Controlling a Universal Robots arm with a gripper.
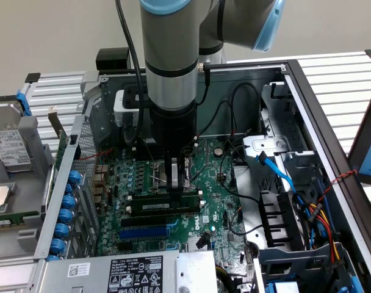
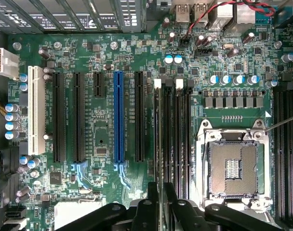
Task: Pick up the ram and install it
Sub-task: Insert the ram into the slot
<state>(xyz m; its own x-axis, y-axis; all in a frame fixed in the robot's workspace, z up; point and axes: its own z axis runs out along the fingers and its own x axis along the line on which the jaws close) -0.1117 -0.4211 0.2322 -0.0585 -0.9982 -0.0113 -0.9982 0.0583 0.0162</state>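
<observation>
Exterior view: the gripper [image 1: 177,183] hangs low over the motherboard [image 1: 219,183], its fingers clamped on the ram [image 1: 155,202]. The ram stands on edge along the memory slots [image 2: 178,125], beside the CPU socket [image 2: 232,166].

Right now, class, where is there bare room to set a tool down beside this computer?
The bare slatted table beyond the case wall, exterior view's right. Crowded: the motherboard under the gripper holding the ram; cables beside it.
</observation>
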